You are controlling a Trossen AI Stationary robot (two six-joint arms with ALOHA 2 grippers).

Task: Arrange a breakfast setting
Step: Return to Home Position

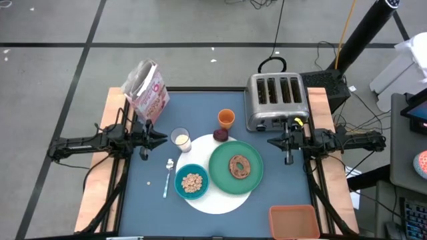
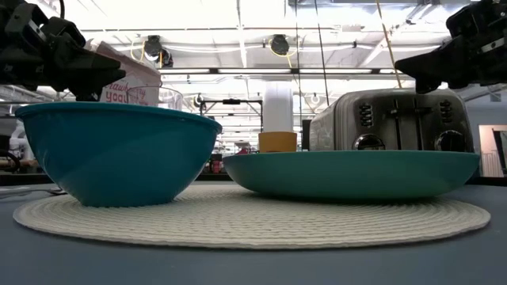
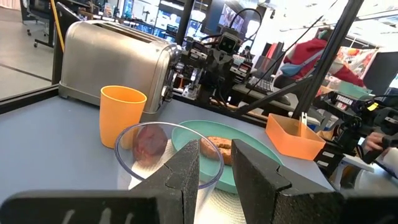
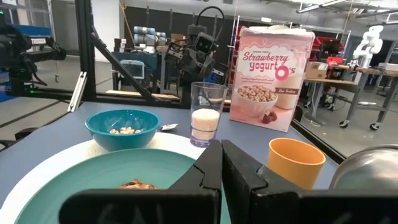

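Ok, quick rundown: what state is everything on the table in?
milk glass: upright, part-filled
teal bowl: upright, cereal inside
green plate: flat, ring bread on it
orange cup: upright
dark-red fruit: resting at edge of white mat
spoon: lying flat on table
cereal box: standing, top open
orange tray: empty
left gripper: jaws slightly apart, empty
right gripper: jaws shut, empty

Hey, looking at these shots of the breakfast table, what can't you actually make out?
Low view: the large green plate's rim hides the brown ring bread.
Low view: the teal bowl's wall hides its cereal.
Left wrist view: the left gripper's dark fingers cover the clear milk glass's lower part.
High view: any pattern on the silver spoon is too small to tell.
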